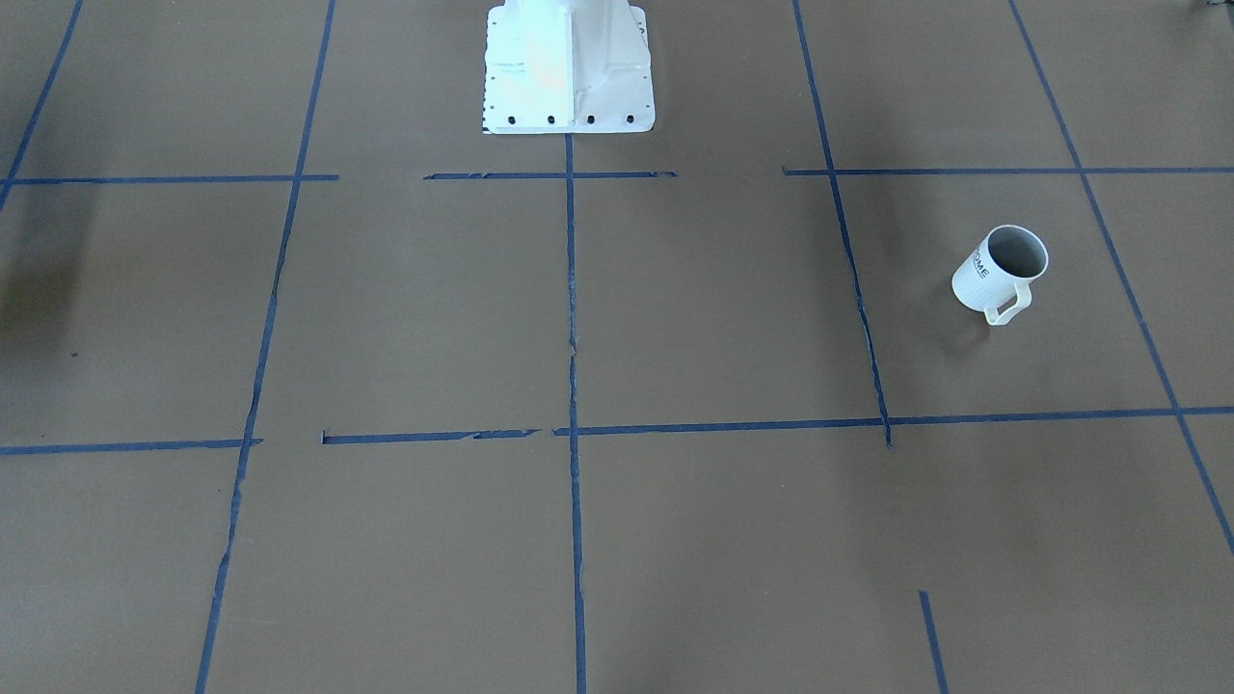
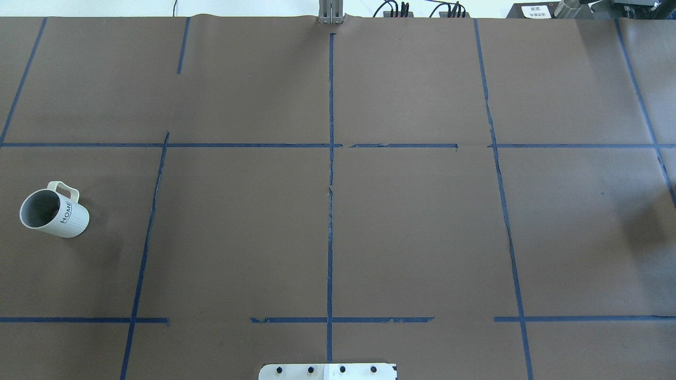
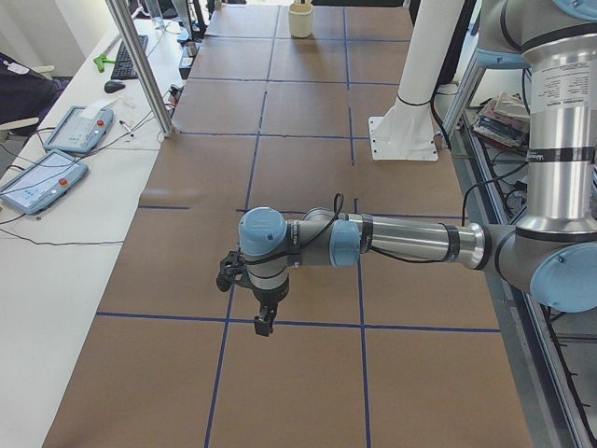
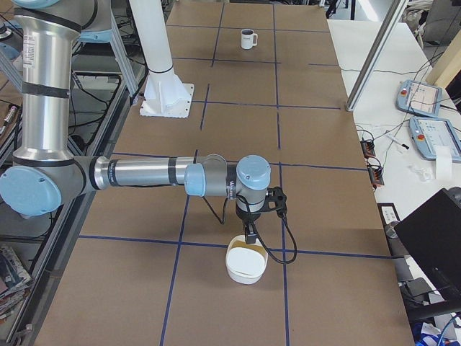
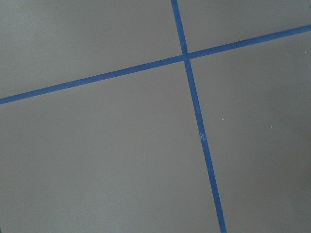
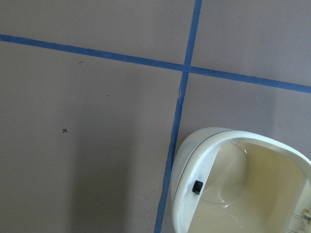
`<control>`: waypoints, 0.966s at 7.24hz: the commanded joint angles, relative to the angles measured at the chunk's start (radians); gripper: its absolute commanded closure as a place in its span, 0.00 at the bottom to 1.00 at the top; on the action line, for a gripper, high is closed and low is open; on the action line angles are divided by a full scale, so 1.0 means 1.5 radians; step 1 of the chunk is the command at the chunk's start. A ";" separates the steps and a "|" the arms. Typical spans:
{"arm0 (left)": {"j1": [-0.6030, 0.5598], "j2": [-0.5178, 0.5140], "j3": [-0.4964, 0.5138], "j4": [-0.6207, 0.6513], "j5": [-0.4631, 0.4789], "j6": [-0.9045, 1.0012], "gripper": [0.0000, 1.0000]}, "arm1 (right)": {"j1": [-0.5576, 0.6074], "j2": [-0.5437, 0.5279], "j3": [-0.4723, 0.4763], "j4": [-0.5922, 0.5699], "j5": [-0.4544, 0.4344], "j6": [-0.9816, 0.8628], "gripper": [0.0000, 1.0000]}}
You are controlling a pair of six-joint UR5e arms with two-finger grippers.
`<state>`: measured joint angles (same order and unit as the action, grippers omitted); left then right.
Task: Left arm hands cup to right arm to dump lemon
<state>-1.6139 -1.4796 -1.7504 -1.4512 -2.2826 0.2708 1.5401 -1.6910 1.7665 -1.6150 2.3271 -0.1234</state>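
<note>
The white HOME mug [image 2: 53,214] stands upright on the brown table [image 2: 412,232], towards the robot's left end, with its handle turned away from the base. Its grey inside shows no lemon. I judge that the handover is not yet begun: the left gripper [image 3: 265,325] must first reach the mug and grasp it. Both forearms stretch out level with wrists bent downward, and the right gripper [image 4: 249,236] hangs over a cream bowl [image 4: 245,268]. I cannot tell either gripper's finger spread.
</note>
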 commanded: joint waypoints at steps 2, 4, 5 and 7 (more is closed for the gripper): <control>0.000 0.001 -0.010 -0.001 0.000 0.000 0.00 | 0.000 0.000 0.000 0.001 0.000 0.002 0.00; 0.002 -0.011 -0.037 -0.048 0.005 -0.006 0.00 | 0.000 0.001 0.002 0.001 0.000 0.008 0.00; 0.003 -0.012 -0.026 -0.094 0.005 -0.007 0.00 | 0.000 0.001 0.002 0.001 0.000 0.011 0.00; 0.003 -0.009 -0.019 -0.102 -0.011 -0.001 0.00 | 0.000 0.004 0.002 0.001 0.000 0.012 0.00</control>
<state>-1.6101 -1.4953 -1.7859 -1.5883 -2.2884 0.2673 1.5401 -1.6865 1.7701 -1.6138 2.3270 -0.1077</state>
